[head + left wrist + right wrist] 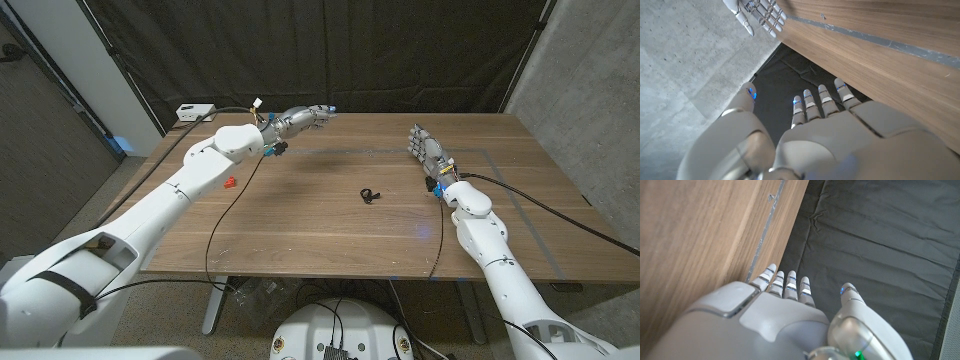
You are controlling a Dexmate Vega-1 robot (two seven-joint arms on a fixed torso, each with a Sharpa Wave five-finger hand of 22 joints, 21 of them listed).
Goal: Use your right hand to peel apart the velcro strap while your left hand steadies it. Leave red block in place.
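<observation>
The robot's right hand [427,152] hovers with fingers spread and nothing held, as does its left hand [300,119] at the far edge of the wooden table [320,225]. Between them, the small black looped velcro strap [370,195] lies mid-table, apparently light and floppy, best pinched by its free tab. The small red block [229,182] sits well apart.

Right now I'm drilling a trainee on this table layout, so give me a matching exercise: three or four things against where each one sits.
Things:
1. velcro strap
2. red block
3. left robot hand
4. right robot hand

Places:
A. beside the left forearm
B. far table edge
C. table middle
D. right half of the table

Pairs: 1-C, 2-A, 3-B, 4-D
</observation>
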